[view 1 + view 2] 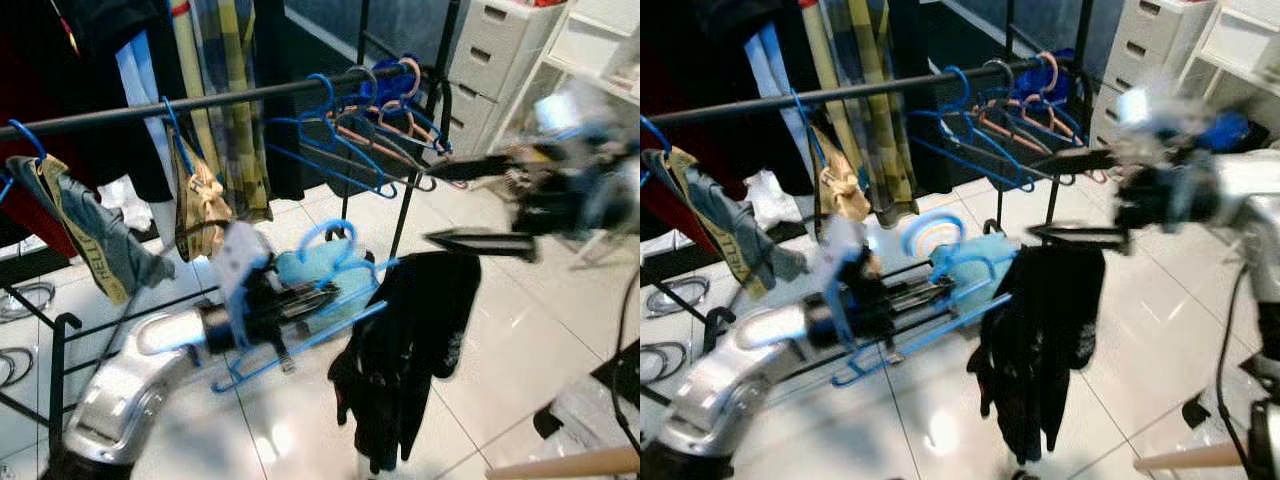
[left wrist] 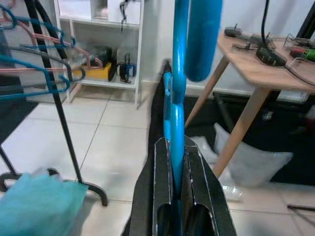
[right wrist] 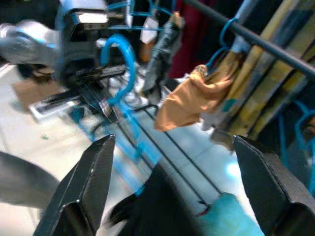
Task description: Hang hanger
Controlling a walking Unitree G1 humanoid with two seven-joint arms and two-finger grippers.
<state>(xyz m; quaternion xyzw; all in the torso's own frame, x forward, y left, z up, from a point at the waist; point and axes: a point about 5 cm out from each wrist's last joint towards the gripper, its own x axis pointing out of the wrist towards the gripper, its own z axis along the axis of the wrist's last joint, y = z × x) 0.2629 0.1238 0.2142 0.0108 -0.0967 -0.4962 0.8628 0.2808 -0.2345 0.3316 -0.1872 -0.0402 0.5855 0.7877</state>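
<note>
- While the left claw (image 1: 300, 300) pinches the neck of a bright blue plastic hanger (image 1: 330, 290), that hanger sits below the black metal clothes rail (image 1: 200, 103), not yet on it, with its hook curling upward.
- In the left wrist view, the two black fingers (image 2: 162, 191) press against the blue stem (image 2: 173, 128) from either side.
- A black garment (image 1: 405, 350) droops from the hanger's far end, hanging down toward the glossy white tiled floor (image 1: 520, 340).
- The right claw (image 1: 480, 205) is raised beside the rail's end, its fingers spread wide and holding nothing; one finger reaches toward a bunch of empty blue and pink hangers (image 1: 375, 125) on the rail, the other lies just above the black garment.
- An olive-and-yellow striped cloth (image 1: 235, 110) hangs behind the rail, and a tan garment (image 1: 200, 200) hangs from the rail.
- A white drawer unit (image 1: 490, 60) stands behind the rack.
</note>
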